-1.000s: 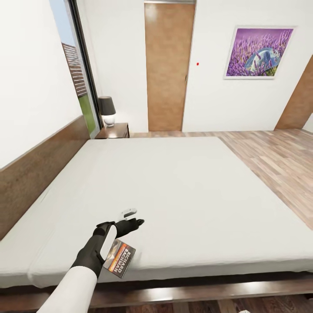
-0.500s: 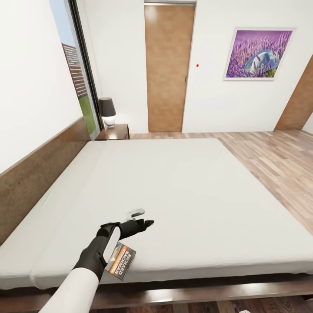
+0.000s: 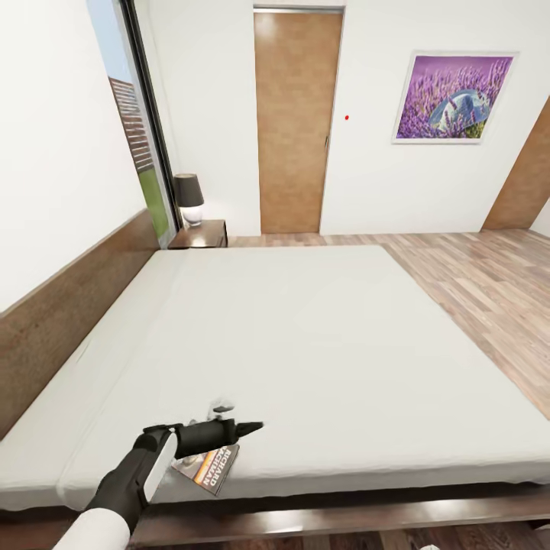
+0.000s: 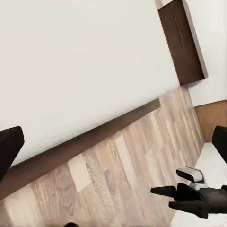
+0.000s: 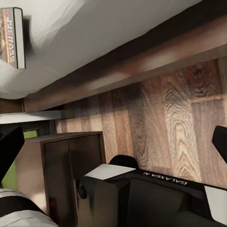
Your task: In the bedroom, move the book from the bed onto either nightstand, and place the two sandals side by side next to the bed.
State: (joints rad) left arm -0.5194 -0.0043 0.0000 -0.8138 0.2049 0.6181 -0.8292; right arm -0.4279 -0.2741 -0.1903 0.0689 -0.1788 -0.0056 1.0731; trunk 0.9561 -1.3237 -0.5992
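The left arm has come down lower over the bed than it was a second ago. Before, the wrist was up and partly hid the book. Now the arm lies flat and low, close to the mattress, and less of the book's cover shows. The book itself has not moved. It looks like the arm is getting down to the book's level so it can pick it up. That is the first part of the job, and it is not done yet.

The book lies flat on the bed, right at the near edge. The left pincer points sideways just above the bed. Its tip is a little past the book, toward the middle of the bed, and the book sits just under the wrist. I cannot tell if anything touches the book. The pincer holds nothing, and in the left wrist view its two dark fingers sit far apart, so it is wide.

The nightstand with a lamp is at the far corner of the bed, well apart from the book.

In the right wrist view the fingers of the right pincer also sit far apart.
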